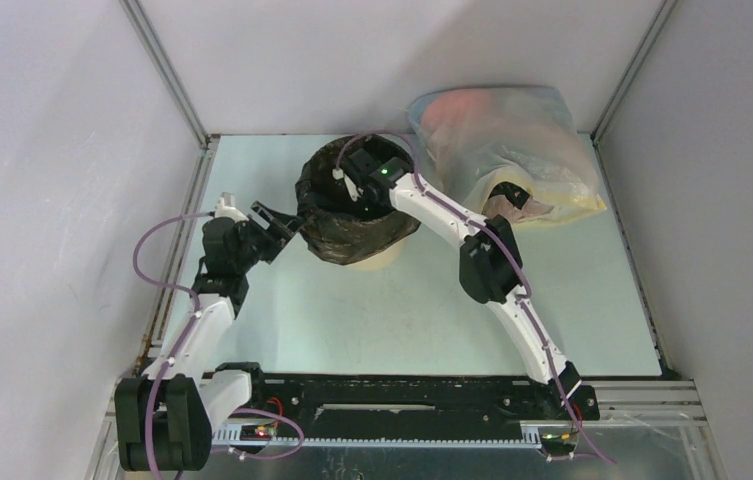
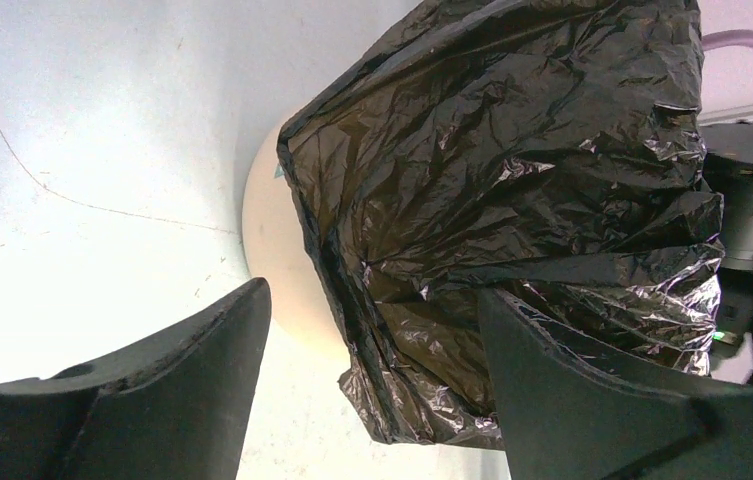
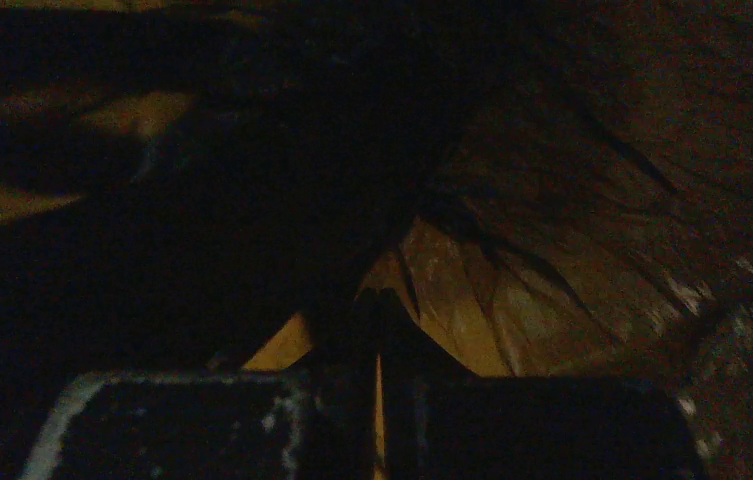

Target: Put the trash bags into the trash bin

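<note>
Fingers of my left tool (image 2: 372, 300) stand apart just beside the trash bag (image 2: 512, 180), which drapes over the trash bin (image 2: 272, 240). My right tool (image 3: 374, 300), fingers together, sits inside it. I judge we're mid-stuffing; next, press the film down. Pale surface (image 1: 402, 320), white walls (image 1: 52, 150), translucent bag (image 1: 502, 140) behind.

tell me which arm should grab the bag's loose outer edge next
Left. The left gripper, open, straddles the trash bag where its edge hangs outside the trash bin. The right gripper is down inside the bin.
</note>
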